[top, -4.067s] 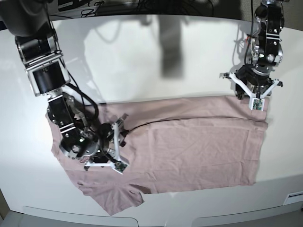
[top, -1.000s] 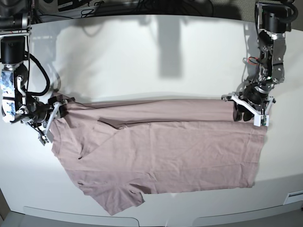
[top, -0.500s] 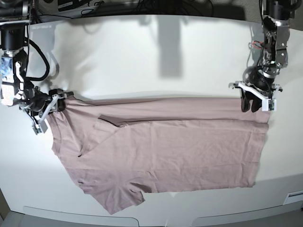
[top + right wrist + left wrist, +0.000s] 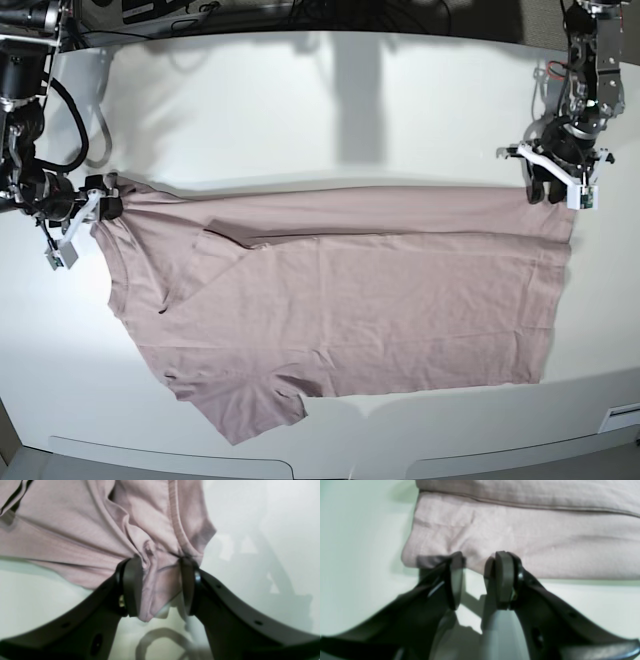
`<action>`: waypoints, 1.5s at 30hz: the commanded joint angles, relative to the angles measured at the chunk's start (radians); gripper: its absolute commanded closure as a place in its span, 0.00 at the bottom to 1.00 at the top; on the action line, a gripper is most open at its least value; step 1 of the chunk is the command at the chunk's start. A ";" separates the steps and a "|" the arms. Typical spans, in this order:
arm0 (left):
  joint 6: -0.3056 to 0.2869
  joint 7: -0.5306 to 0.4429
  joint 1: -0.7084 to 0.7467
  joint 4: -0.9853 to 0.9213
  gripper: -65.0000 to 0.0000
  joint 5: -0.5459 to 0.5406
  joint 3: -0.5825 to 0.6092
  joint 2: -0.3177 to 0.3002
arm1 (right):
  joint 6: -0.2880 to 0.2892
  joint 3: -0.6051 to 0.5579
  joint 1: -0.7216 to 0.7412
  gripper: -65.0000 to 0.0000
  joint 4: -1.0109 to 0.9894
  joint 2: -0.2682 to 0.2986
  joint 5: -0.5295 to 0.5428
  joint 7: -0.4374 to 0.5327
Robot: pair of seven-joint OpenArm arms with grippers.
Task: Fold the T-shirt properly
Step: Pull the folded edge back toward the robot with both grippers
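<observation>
Since the earlier base frame both pincers have drawn outward, stretching the T-shirt [image 4: 340, 300] flat on the white surface [image 4: 300, 110].

Left wrist: left pincer [image 4: 476, 580] stands apart, hem corner just beyond its tips; it may have slipped free.

Right wrist: right pincer [image 4: 160, 587] is clamped on bunched collar cloth. No writing shows.
</observation>
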 commanded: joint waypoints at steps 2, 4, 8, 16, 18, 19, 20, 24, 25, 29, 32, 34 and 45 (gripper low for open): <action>0.019 0.291 0.084 -0.041 0.67 0.061 0.013 0.003 | -0.006 0.008 0.003 0.61 0.010 0.026 0.013 -0.016; 0.020 0.290 0.101 -0.041 0.67 0.062 0.012 0.003 | -0.006 0.008 -0.011 0.61 0.010 0.025 0.037 -0.023; 0.023 0.290 0.119 -0.035 0.67 0.062 0.012 0.003 | -0.006 0.009 -0.058 0.61 0.011 0.026 0.040 -0.022; 0.067 0.290 0.211 0.167 0.67 0.066 0.012 0.003 | -0.006 0.009 -0.110 0.61 0.062 0.025 0.060 -0.018; 0.092 0.288 0.244 0.234 0.67 0.077 0.011 0.003 | -0.006 0.009 -0.120 0.61 0.087 0.025 0.082 -0.018; 0.096 0.280 0.259 0.262 0.67 0.093 0.011 0.003 | -0.006 0.009 -0.125 0.61 0.098 0.025 0.092 -0.018; 0.099 0.266 0.272 0.284 0.67 0.104 0.011 0.003 | -0.006 0.009 -0.129 0.61 0.109 0.023 0.097 -0.017; 0.099 0.262 0.290 0.323 0.67 0.117 0.011 0.011 | -0.006 0.010 -0.166 0.61 0.142 0.022 0.111 0.006; 0.098 0.261 0.290 0.323 0.67 0.118 0.011 0.016 | -0.006 0.012 -0.180 0.61 0.149 0.022 0.111 0.015; 0.098 0.260 0.289 0.323 0.67 0.118 0.011 0.028 | -0.006 0.038 -0.235 0.61 0.187 0.012 0.110 0.044; 0.098 0.260 0.290 0.323 0.67 0.119 0.011 0.027 | -0.006 0.103 -0.255 0.61 0.228 -0.028 0.107 0.046; 0.098 0.260 0.290 0.323 0.67 0.118 0.011 0.027 | -0.006 0.151 -0.257 0.61 0.251 -0.061 0.103 0.043; 0.099 0.212 0.300 0.326 0.67 0.178 0.011 0.027 | -0.006 0.216 -0.342 0.61 0.339 -0.102 0.104 0.062</action>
